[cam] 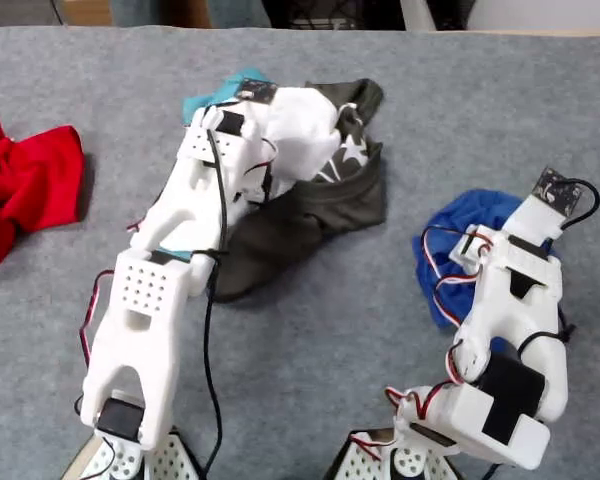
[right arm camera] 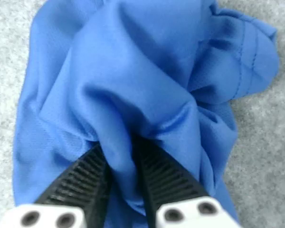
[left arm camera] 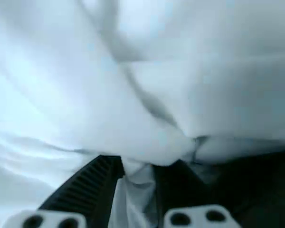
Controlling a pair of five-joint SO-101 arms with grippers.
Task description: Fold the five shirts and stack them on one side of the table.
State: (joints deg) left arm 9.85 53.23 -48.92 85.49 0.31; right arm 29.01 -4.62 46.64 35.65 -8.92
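While none of the five shirts lies folded yet, the work looks to be at its very start: picking garments out of the crumpled heaps so one can be spread flat. The left claw [left arm camera: 138, 165] is narrowed onto a pinch of the white shirt [left arm camera: 133, 71], with cloth running down between its ribbed fingers and the rest of the shirt billowing just beyond the tips. Beneath and beside that claw lies the dark shirt [cam: 310, 215]. A teal shirt [cam: 215, 98] peeks out on its far side, and the red shirt [cam: 25, 185] sits well apart from it. The right claw [right arm camera: 119, 145] is likewise closed on a fold of the blue shirt [right arm camera: 133, 61], which is bunched ahead of and around its tips on the grey surface [cam: 480, 100].

My judgement is that the next move calls for lifting one shirt clear of the others, most likely the white one off the dark one. It then needs a second hold at a hem or shoulder so it can be drawn flat on open surface. With each claw on a different garment, one of them would have to let go first.

No brand, label or lettering can be read. The dark shirt carries a white star print [cam: 352, 150], but no words can be made out.
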